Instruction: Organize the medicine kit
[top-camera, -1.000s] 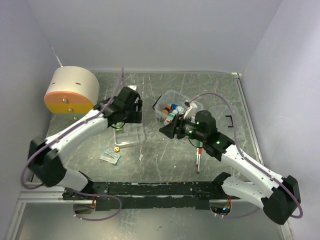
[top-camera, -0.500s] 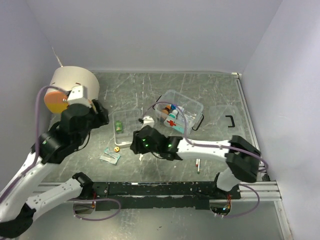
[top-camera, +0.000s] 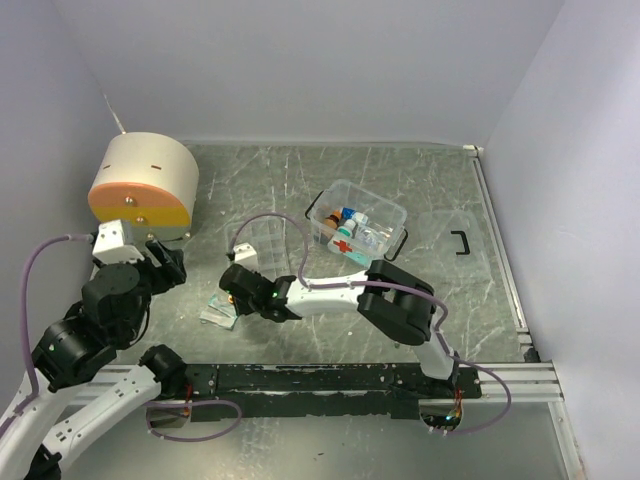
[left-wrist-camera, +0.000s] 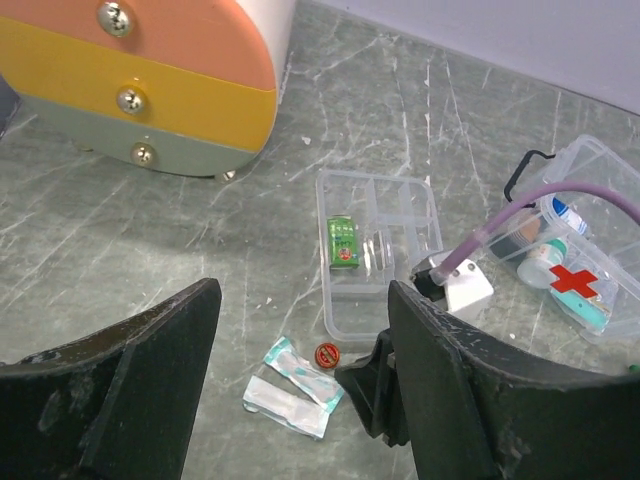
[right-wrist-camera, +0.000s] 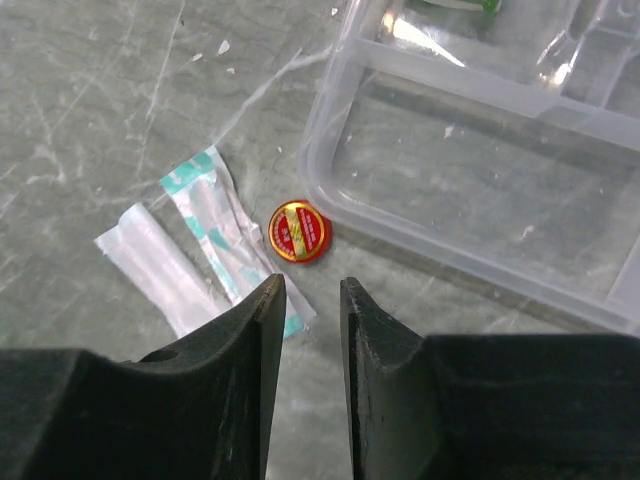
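Observation:
A small round red and gold tin (right-wrist-camera: 299, 231) lies on the table against the near edge of a clear divided tray (right-wrist-camera: 480, 160). Two clear-wrapped packets (right-wrist-camera: 200, 250) lie just left of it. My right gripper (right-wrist-camera: 310, 290) hovers low just short of the tin, its jaws a narrow gap apart with nothing between them. From above it (top-camera: 232, 288) sits by the packets (top-camera: 218, 314). A green box (left-wrist-camera: 343, 242) lies in the tray (left-wrist-camera: 375, 250). My left gripper (left-wrist-camera: 300, 300) is wide open and empty, held high, pulled back at the left (top-camera: 168, 262).
A clear box (top-camera: 357, 225) with bottles and a red-cross pack stands right of the tray. Its clear lid with a black handle (top-camera: 458, 243) lies further right. A round drawer cabinet (top-camera: 145, 180) stands at the back left. The right arm stretches across the table's middle.
The left arm pulled back from the tray to the near left, leaving the green box in it. The right arm swung from the clear box across to the tin and packets.

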